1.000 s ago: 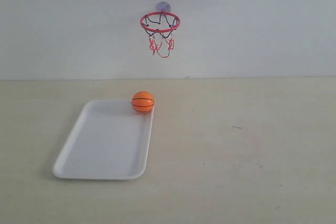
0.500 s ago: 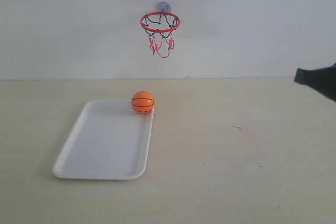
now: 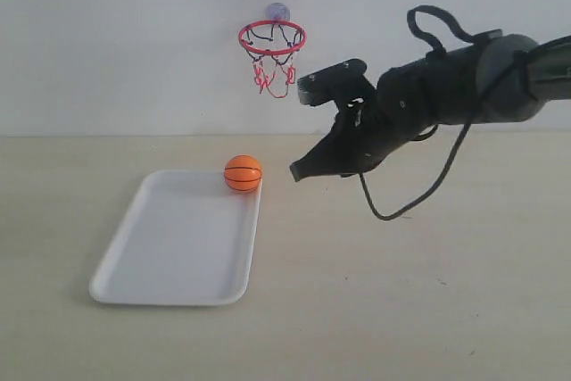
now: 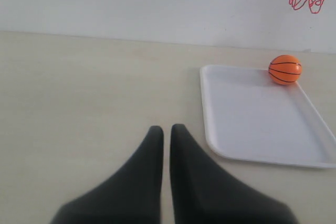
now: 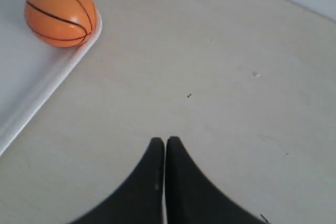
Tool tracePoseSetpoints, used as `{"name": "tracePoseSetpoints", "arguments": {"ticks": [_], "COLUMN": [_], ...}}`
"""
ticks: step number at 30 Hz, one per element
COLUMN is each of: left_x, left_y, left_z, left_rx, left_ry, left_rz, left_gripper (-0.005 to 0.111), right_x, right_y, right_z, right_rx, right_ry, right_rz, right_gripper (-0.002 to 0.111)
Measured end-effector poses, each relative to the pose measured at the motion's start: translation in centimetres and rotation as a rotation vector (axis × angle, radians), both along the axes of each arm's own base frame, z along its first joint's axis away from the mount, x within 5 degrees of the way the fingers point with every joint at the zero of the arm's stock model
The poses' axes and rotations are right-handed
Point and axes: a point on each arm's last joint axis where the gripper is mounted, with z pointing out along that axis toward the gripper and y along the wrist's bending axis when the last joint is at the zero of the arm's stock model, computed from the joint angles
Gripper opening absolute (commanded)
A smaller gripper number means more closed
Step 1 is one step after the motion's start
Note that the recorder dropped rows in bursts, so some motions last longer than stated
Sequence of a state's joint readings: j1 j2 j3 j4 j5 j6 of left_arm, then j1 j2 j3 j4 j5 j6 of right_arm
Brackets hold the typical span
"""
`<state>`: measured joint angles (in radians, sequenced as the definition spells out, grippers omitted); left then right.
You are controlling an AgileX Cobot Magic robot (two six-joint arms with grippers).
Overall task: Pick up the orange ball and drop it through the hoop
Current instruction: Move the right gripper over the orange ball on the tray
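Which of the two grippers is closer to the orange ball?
The right gripper, just right of the orange ball in the exterior view; the left gripper is outside that view.

This looks like a lab-style test bench: a pale worktop (image 3: 428, 310) against a blank white wall (image 3: 107, 42), a toy hoop (image 3: 272, 53) stuck to it, and a cabled black robot arm (image 3: 446, 86) over the worktop.

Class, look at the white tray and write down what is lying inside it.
Only the orange ball lies inside the white tray, in its far right corner against the rim. The spot of tray floor directly under the ball is covered.
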<state>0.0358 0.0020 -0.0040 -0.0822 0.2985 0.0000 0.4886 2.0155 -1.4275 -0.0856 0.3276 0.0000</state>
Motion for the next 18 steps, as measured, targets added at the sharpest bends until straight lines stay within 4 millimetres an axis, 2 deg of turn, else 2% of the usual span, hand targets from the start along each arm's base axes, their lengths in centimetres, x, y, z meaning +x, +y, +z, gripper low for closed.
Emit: {"name": "tracePoseSetpoints", "arguments": {"ticks": [2, 3, 4, 5, 6, 8, 11, 15, 18], "left_x": [0.0, 0.0, 0.0, 0.0, 0.0, 0.0, 0.0, 0.0, 0.0], "left_y": [0.0, 0.0, 0.0, 0.0, 0.0, 0.0, 0.0, 0.0, 0.0], "left_z": [0.0, 0.0, 0.0, 0.0, 0.0, 0.0, 0.0, 0.0, 0.0], "left_rx": [0.000, 0.000, 0.000, 0.000, 0.000, 0.000, 0.000, 0.000, 0.000], "left_ry": [0.000, 0.000, 0.000, 0.000, 0.000, 0.000, 0.000, 0.000, 0.000], "left_rz": [0.000, 0.000, 0.000, 0.000, 0.000, 0.000, 0.000, 0.000, 0.000], "left_gripper": [0.004, 0.004, 0.004, 0.004, 0.004, 0.004, 0.004, 0.004, 0.004], "right_x": [0.0, -0.2, -0.1, 0.4, 1.3, 2.7, 3.8, 5.2, 6.9], "right_y": [0.9, 1.1, 1.1, 0.4, -1.3, -4.1, -5.8, -5.2, -4.5], "right_z": [0.1, 0.3, 0.6, 1.1, 1.5, 2.4, 3.3, 3.3, 2.0], "right_rx": [-0.056, -0.020, 0.033, 0.173, 0.259, 0.370, 0.421, 0.450, 0.474], "right_ry": [0.039, 0.074, 0.086, 0.109, 0.106, 0.083, 0.065, 0.101, 0.160], "right_rz": [0.174, 0.266, 0.286, 0.274, 0.261, 0.226, 0.226, 0.293, 0.301], "right_gripper": [0.000, 0.000, 0.000, 0.000, 0.000, 0.000, 0.000, 0.000, 0.011]}}
